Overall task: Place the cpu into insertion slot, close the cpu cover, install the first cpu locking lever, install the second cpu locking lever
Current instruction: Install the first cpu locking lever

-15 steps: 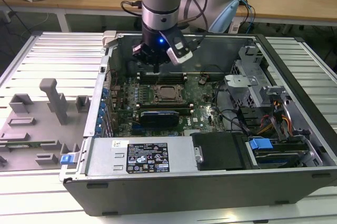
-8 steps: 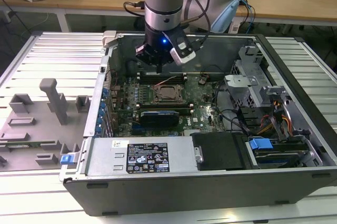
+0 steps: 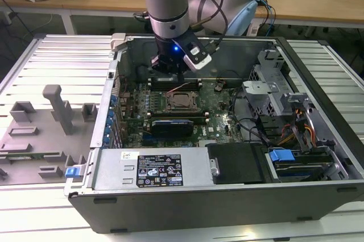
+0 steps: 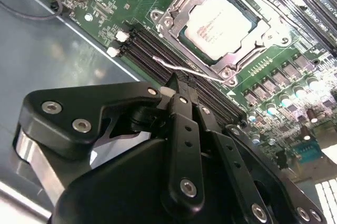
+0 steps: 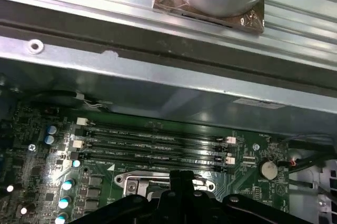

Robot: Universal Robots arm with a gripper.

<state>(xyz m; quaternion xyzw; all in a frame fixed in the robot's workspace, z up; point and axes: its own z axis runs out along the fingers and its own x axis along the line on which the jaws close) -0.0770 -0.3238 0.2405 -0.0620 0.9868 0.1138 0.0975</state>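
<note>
Black gripper (image 4: 174, 84) links sit closest in the second wrist view. The fingers are drawn together to one narrow tip, and I see nothing caught between them.

The cpu (image 4: 224, 24) lies flat in the insertion slot (image 4: 229, 71), and the cpu cover (image 4: 178, 11) is folded down around it, so its pale top shows through the window. A thin silver locking lever (image 4: 189, 69) runs along the slot's side nearest the gripper. It seems to stand a little off the frame, so I judge it unlatched, and the tip hangs just beside it. I cannot tell whether they touch.

The step in hand looks like seating this lever. To do it well, the push should bear squarely on the wire and run along the slot's edge, so the wire slides under its catch instead of springing off.

Long black memory slots (image 4: 142, 50) lie just beside the slot, under the tip, with white clips that could snag. Past them the grey case wall (image 4: 47, 61) rises, closing that side. On the slot's far side more memory slots crowd the green board (image 4: 274, 71). Open room is mostly straight above.
</note>
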